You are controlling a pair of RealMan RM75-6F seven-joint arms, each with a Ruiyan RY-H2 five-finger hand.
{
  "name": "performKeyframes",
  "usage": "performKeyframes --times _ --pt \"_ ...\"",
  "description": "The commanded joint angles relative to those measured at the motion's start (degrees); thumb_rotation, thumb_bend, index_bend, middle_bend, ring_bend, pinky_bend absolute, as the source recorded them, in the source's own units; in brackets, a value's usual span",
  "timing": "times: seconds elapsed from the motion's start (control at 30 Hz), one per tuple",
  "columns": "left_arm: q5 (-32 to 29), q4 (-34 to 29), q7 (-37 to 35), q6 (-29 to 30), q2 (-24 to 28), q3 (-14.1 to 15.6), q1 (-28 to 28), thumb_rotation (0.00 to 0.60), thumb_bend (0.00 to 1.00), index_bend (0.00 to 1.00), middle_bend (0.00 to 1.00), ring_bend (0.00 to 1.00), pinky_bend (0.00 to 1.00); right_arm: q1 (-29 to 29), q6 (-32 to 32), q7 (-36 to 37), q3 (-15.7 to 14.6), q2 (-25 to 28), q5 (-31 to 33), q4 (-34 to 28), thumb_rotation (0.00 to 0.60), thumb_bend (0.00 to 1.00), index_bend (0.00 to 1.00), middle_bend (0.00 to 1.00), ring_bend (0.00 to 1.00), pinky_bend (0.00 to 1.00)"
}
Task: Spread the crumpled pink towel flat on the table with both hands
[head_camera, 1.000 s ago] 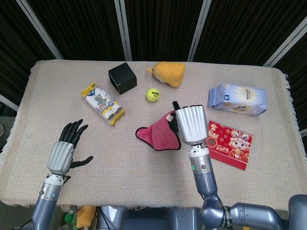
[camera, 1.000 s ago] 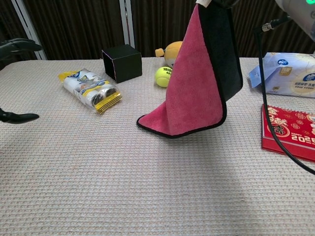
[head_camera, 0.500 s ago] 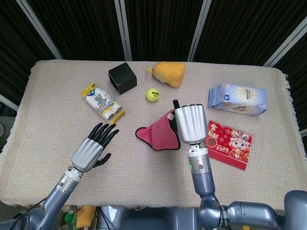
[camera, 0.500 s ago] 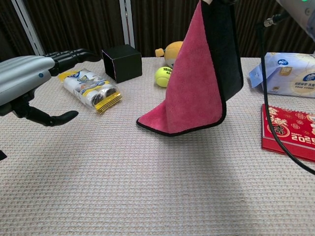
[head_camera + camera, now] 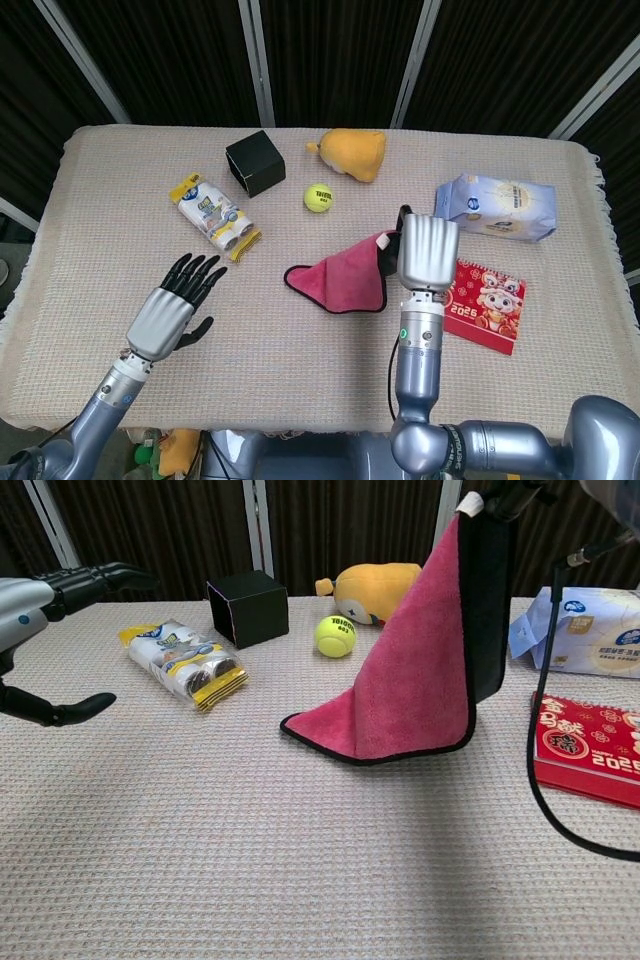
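Pink towel [image 5: 415,670] held up by right hand [image 5: 427,250], shifted rightward since a second ago; lower corner still touching table [image 5: 300,350]. Left hand [image 5: 172,312] empty, fingers spread, brought nearer; free corner not yet grasped.

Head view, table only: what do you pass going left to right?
Left hand → snack pack → black box → tennis ball → plush toy, with the towel nearer → right hand → tissue pack, with the red calendar nearer.

Bare table [image 5: 300,350] before towel [image 5: 335,283]
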Motion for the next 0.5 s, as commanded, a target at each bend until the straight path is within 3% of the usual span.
performKeyframes --times 0.03,0.5 --pt "-0.17 0.33 -0.47 0.35 0.31 0.2 0.16 0.6 0.32 0.03 0.0 0.0 0.0 1.02 5.52 2.75 4.51 -2.85 6.72 -2.71 0.6 0.6 0.76 1.0 1.0 0.97" --pt "-0.66 1.25 -1.26 1.41 0.22 0.83 0.55 0.6 0.29 0.04 0.0 0.0 0.0 4.81 10.15 11.19 18.39 -5.55 20.9 -10.16 0.6 0.61 0.76 1.0 1.0 0.97"
